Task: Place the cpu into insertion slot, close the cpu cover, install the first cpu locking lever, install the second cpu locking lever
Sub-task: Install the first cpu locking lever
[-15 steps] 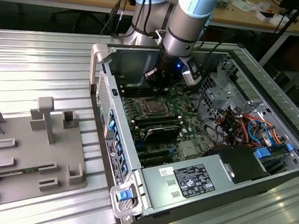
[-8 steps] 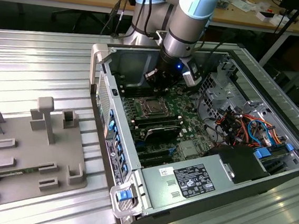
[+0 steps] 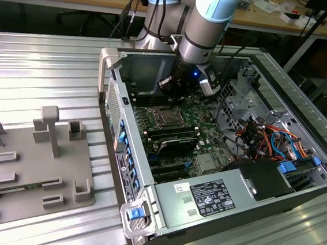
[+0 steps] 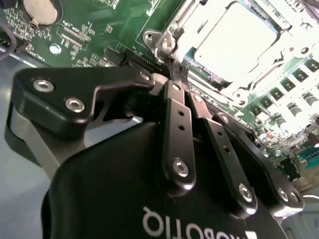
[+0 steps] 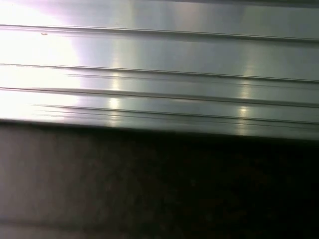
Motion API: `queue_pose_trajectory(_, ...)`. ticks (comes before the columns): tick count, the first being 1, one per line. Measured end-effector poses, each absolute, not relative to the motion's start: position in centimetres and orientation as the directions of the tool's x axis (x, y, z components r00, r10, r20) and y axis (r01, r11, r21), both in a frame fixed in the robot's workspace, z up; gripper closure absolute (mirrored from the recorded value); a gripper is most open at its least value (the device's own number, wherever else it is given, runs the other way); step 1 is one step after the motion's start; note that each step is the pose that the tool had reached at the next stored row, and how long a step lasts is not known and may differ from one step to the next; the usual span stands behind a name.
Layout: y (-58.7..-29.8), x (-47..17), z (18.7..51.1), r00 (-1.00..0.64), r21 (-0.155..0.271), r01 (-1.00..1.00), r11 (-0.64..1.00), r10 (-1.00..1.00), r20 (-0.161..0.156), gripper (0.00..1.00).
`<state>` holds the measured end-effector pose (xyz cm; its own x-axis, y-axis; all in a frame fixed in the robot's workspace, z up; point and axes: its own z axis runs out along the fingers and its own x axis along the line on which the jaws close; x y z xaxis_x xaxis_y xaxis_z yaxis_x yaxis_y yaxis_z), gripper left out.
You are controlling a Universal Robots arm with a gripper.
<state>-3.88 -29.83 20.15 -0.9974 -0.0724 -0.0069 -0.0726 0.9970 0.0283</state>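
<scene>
**Gripper closed beside the covered socket**

In the second wrist view the gripper (image 4: pixel 175 69) has its fingers (image 4: pixel 178 132) pressed together, tips meeting at the corner of the cpu cover (image 4: pixel 185 31), apparently on a thin metal lever there. The cpu (image 4: pixel 238 41) lies seated in the insertion slot (image 4: pixel 279 54), upper right of the frame, just beyond the fingertips. In the exterior view the gripper (image 3: pixel 168 83) hangs inside the open computer case (image 3: pixel 224 209), just above the socket (image 3: pixel 167 118) at frame centre.

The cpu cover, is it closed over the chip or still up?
Closed, it seems. In the second wrist view the cpu cover lies flat around the cpu, with the gripper close beside its corner.
</scene>
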Motion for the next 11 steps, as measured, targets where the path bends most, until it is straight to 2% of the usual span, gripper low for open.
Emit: queue_pose_trajectory(11,-29.8,-3.88,20.87,-0.997,0.028,-0.073,0.997,-0.072,-0.007,0.89)
